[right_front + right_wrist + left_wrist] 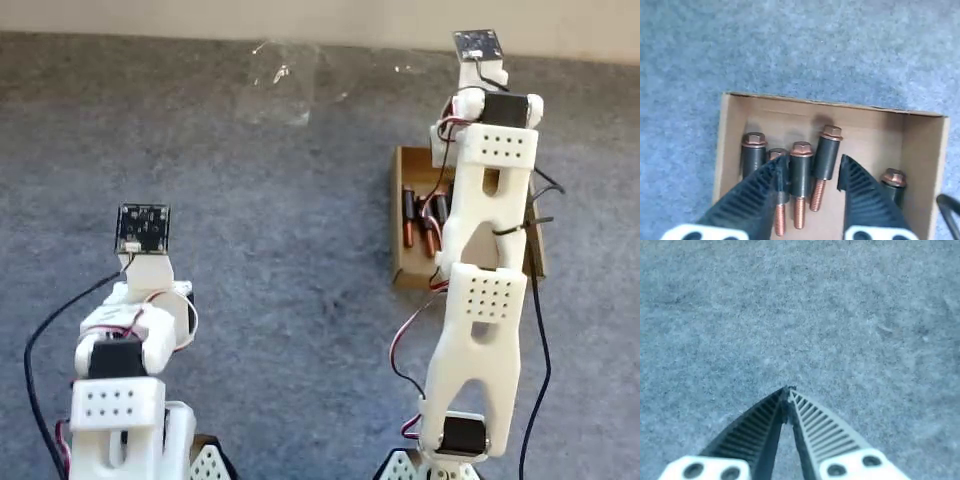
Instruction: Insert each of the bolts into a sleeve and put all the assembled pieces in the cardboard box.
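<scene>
Nearest, at the near left, the left arm point(118, 375) sits folded back over bare desk point(280, 260). The left hand point(789, 392) is closed on nothing, its tips meeting. To the right, the right arm point(480, 300) stretches far out over the box point(399, 215), which lies at the right of the desk, well apart from the left arm. The right hand point(812, 165) points down into the box with its fingers spread and empty, one either side of two of the pieces point(801, 167).

Five pieces lie in the box, each a bolt through a dark sleeve. Four bunch toward its left wall and one lies apart from them. I see no loose bolt or sleeve on the desk, so the job looks all but finished, and the step is likely getting clear. That is best done by rising straight up with the fingers wide, so no pad catches a bolt head or drags the box.

Farthest, a scrap of clear plastic point(285, 75) lies near the desk's far edge.
</scene>
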Tool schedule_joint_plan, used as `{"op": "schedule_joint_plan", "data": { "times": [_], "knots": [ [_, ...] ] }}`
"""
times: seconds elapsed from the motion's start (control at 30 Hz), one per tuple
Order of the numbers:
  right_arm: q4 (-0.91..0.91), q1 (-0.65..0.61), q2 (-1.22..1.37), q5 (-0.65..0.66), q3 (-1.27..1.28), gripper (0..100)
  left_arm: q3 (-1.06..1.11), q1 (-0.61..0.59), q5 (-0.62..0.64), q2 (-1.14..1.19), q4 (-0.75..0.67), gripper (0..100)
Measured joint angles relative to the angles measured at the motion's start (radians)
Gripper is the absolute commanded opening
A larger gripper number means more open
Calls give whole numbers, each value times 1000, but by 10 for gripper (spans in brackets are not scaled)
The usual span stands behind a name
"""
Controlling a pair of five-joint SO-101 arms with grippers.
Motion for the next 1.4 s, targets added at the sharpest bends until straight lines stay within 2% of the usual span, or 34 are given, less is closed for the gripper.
{"op": "schedule_joint_plan", "data": {
  "times": [0.27,0.47,0.77,0.9,1.13,1.4],
  "knots": [
    [0,-26,-180,-18,-2,141,87,0,0,-270,84,5],
    [0,-35,-364,-18,84,141,130,-2,0,-374,137,5],
    [0,-54,-611,-18,210,141,239,-2,0,-520,141,5],
    [0,-54,-683,-18,210,141,265,0,0,-529,141,5],
    [0,-54,-798,-18,210,141,328,80,0,-529,140,5],
    [2,-55,-954,-18,241,141,362,80,0,-529,133,5]
  ]
}}
